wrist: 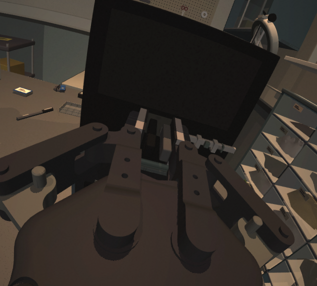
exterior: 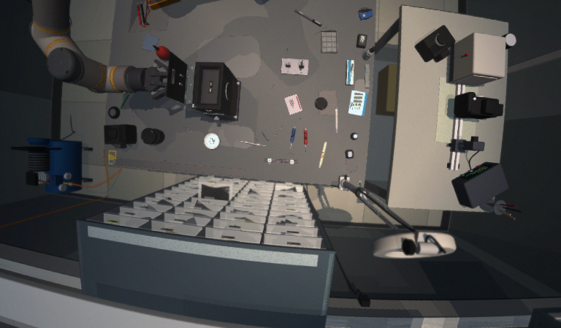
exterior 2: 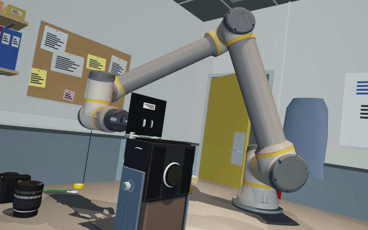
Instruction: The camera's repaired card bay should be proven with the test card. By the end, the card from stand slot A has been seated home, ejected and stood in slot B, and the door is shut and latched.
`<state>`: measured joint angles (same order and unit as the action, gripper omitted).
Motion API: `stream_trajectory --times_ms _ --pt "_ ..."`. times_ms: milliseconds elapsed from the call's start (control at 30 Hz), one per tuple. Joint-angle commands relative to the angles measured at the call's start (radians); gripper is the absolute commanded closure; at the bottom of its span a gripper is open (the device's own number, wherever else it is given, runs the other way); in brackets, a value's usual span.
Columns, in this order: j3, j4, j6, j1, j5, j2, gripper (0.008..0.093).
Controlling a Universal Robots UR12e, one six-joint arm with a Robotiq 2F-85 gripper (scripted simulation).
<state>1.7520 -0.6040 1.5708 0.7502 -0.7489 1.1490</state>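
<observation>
The black bay door (wrist: 177, 66) of the camera stands upright and open on its hinge, and my gripper (wrist: 158, 125) is at its outer face near the hinge edge, fingers narrowed around a small handle tab (wrist: 164, 145) there. I cannot tell whether the fingers have gripped the tab. The door (exterior 2: 146, 116) rises above the black camera body (exterior 2: 162, 168), whose open top shows the card bay (exterior: 211, 87). My gripper (exterior: 162, 78) reaches in level from the door's outer side. The card stand (exterior: 294, 66) with two slots sits further along the bench, to the right in the overhead side camera.
The hinge rod (wrist: 211, 144) runs along the door's lower edge just beyond my fingers. A spare camera and lens (exterior 2: 14, 190) stand on the bench on my side of the camera. A cabinet of open drawers (exterior: 215, 211) borders the bench. Small tools lie scattered around the stand.
</observation>
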Motion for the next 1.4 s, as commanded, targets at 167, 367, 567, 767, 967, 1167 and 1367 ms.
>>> stream_trajectory --times_ms 167,367,567,767,967,1167,1367 --pt "0.000 0.001 0.000 0.000 -0.001 0.001 0.0864" --pt "0.000 0.001 0.000 0.000 -0.001 0.001 0.0934" --pt "0.000 0.001 0.000 0.000 -0.001 0.001 0.0934" --pt "0.000 0.000 -0.001 0.000 -0.001 0.001 0.0934" --pt "0.001 -0.008 -0.009 0.000 -0.001 0.006 0.0934" --pt "0.007 -0.037 -0.037 -0.001 -0.001 0.020 0.0934" --pt "0.017 -0.094 -0.090 -0.004 -0.001 0.046 0.0934"
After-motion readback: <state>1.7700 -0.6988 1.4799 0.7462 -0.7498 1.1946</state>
